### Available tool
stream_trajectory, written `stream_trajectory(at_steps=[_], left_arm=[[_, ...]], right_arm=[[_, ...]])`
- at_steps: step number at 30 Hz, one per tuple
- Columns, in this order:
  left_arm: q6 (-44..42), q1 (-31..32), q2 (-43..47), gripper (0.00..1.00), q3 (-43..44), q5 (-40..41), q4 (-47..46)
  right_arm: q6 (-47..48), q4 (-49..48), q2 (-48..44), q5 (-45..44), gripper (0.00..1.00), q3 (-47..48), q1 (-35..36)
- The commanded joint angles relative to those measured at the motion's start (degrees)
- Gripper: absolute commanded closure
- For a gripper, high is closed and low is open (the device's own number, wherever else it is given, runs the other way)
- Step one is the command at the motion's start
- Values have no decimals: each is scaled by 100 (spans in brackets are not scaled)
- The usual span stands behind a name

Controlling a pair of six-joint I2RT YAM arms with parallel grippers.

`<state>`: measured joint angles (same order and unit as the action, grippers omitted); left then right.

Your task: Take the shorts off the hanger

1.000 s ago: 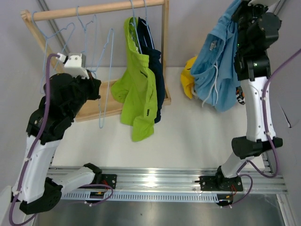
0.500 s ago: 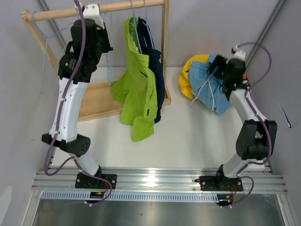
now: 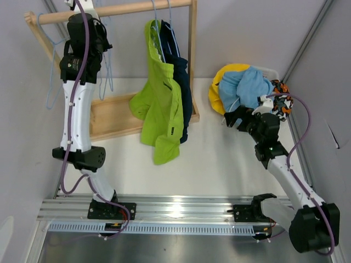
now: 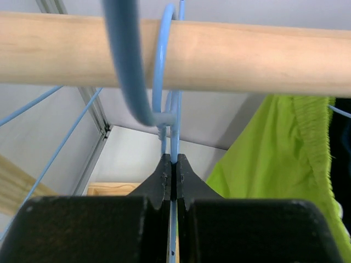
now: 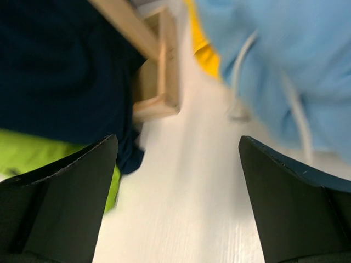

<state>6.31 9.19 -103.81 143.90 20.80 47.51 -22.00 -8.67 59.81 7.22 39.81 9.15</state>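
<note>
While you look at the top view, note the left arm (image 3: 75, 109) is stretched up to the wooden rod (image 3: 137, 9), at the 11 o'clock corner of the desk (image 3: 219, 159). Left jaws are pressed together, pinching the neck of a blue wire hanger (image 4: 174, 137) just under the rod. Its hook loops over the rod directly above the jaws. More blue hangers (image 3: 55, 82) hang at 9 o'clock of that arm.

On the rack:
- lime green shorts (image 3: 159, 104) hang from the rod near 12 o'clock of the desk
- dark navy shorts (image 3: 182, 82) touch them on the 3 o'clock side, partly behind
- left wrist view puts the lime fabric at 4 o'clock of the jaws, with a navy sliver at the far edge

Off the rack, heaped at 2 o'clock of the desk:
- yellow shorts (image 3: 224, 82) at the bottom
- light blue shorts (image 3: 249, 87) lying over them
- patterned shorts (image 3: 281, 104) at the heap's 4 o'clock edge

Right arm (image 3: 285, 170) is low. Right jaws are spread wide with nothing between them, just beside the heap at its 7 o'clock. You can't tell if they touch the cloth. Right wrist view is blurred: light blue at 1 o'clock, yellow at 12, the rack's wooden base (image 5: 159, 82) at 11.
</note>
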Motion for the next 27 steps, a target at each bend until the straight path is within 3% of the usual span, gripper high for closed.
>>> stream_trajectory(at_steps=[1,5,8,11,14,15,16,19,27], left_arm=[[204,-259,-332,100,340,-435,-444],[362,-321,-499,98,385,-682,-523],[415,-321,-561,89,341,-822,-444],[398,-321,-544,75,148,-841,-374],[363,-330,-369,52,-177,-867,-382],[354,-330,-238,37,-291,-884,-409],[345,-330,-158,30,-440,-910,-426],[328,-321,245,19,-843,-1077,-549],[310,-234,1573,1,-1838,-1385,-637]], right_arm=[[81,75,-478,-1,2,-298,411],[108,286,-716,-326,2,-360,877],[117,366,-743,-406,2,-334,1001],[108,427,-778,-467,2,-343,1098],[99,462,-831,-494,2,-378,1159],[99,471,-866,-503,3,-386,1177],[91,489,-883,-511,2,-404,1186],[82,524,-927,-538,2,-430,1221],[73,620,-1164,-564,2,-545,1291]])
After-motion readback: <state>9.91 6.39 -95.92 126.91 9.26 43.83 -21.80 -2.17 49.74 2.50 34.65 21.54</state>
